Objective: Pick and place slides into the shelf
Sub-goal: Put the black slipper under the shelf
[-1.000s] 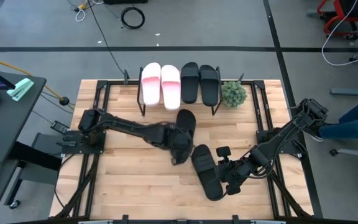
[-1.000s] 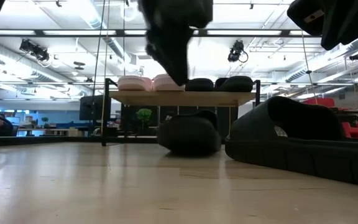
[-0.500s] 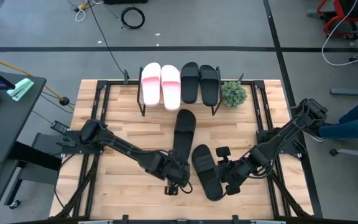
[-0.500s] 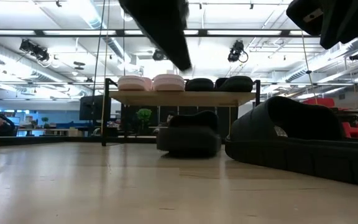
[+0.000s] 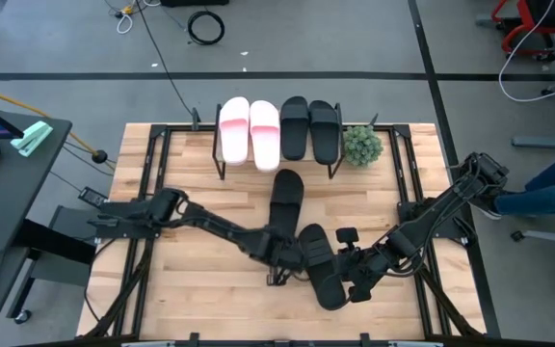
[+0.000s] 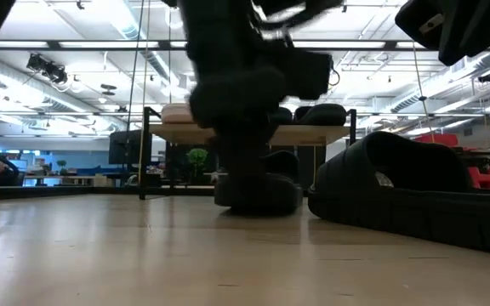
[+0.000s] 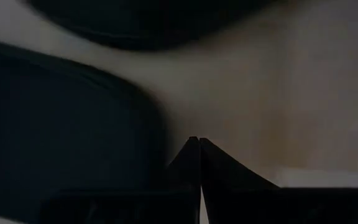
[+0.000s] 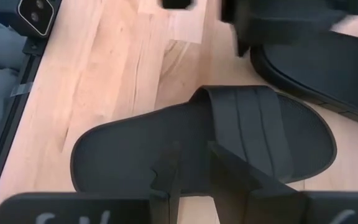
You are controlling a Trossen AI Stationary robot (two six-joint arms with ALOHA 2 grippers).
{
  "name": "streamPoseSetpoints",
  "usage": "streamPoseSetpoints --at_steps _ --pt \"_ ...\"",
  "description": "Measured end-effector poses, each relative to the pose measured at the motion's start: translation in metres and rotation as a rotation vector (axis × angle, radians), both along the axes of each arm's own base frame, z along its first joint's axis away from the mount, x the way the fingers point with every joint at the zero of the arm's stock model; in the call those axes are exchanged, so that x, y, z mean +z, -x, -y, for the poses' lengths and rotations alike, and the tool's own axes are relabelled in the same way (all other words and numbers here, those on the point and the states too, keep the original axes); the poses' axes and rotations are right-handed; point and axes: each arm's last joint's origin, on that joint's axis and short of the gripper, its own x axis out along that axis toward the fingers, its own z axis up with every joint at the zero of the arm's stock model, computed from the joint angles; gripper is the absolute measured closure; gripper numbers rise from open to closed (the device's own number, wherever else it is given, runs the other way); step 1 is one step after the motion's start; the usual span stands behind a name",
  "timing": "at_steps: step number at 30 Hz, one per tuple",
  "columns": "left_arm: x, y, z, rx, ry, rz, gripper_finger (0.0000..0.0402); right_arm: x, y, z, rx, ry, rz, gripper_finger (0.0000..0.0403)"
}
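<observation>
Two pale pink slides (image 5: 249,130) and two black slides (image 5: 309,128) lie on the shelf (image 6: 185,134) at the table's far edge. Two more black slides lie flat on the table. One (image 5: 287,193) is just in front of the shelf, the other (image 5: 318,268) lies slantwise nearer the front. My left gripper (image 7: 197,146) is shut and low over bare wood (image 5: 285,260) between these two, beside the near end of the slide in front of the shelf. My right gripper (image 8: 191,171) hovers above the slanting slide, fingers a little apart, nothing between them. My left gripper's shut fingertips (image 7: 191,155) point down at the bare table right beside the near end of the black slide in front of the shelf. I cannot tell whether they touch the slide or the wood.
A small green plant (image 5: 361,145) stands at the shelf's right end. A person's leg (image 5: 547,188) shows beyond the table's right edge. Bare wood lies open on the table's left half (image 5: 200,270).
My left gripper has left the slide in front of the shelf and swung toward the table's near edge. It then came back a little toward the slanting slide and went down between the two. Both table slides lie where they were. My right arm has kept still.
</observation>
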Motion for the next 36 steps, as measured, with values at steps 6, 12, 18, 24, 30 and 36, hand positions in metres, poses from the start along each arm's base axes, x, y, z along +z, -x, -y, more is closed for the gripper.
streamPoseSetpoints --at_steps 6,12,18,24,30,36 --pt "0.001 -0.01 -0.034 0.021 -0.034 0.0 0.04 0.0 0.0 0.0 0.0 0.0 0.0 0.0321" --pt "0.001 -0.017 -0.075 0.052 -0.063 -0.014 0.04 0.0 0.0 0.0 0.0 0.0 -0.001 0.0321" --pt "0.002 -0.024 -0.108 0.087 -0.069 0.02 0.04 0.0 0.0 0.0 0.018 0.014 0.001 0.0321" --pt "0.003 -0.027 -0.118 0.065 -0.109 0.044 0.04 0.0 0.0 0.0 0.021 0.016 0.002 0.0321" --pt "0.004 -0.028 -0.129 0.115 -0.128 0.049 0.04 0.0 0.0 0.0 0.024 0.018 0.002 0.0321" --pt "0.005 -0.03 -0.105 0.095 -0.069 0.093 0.0398 0.0 0.0 0.0 0.014 0.011 0.001 0.0321"
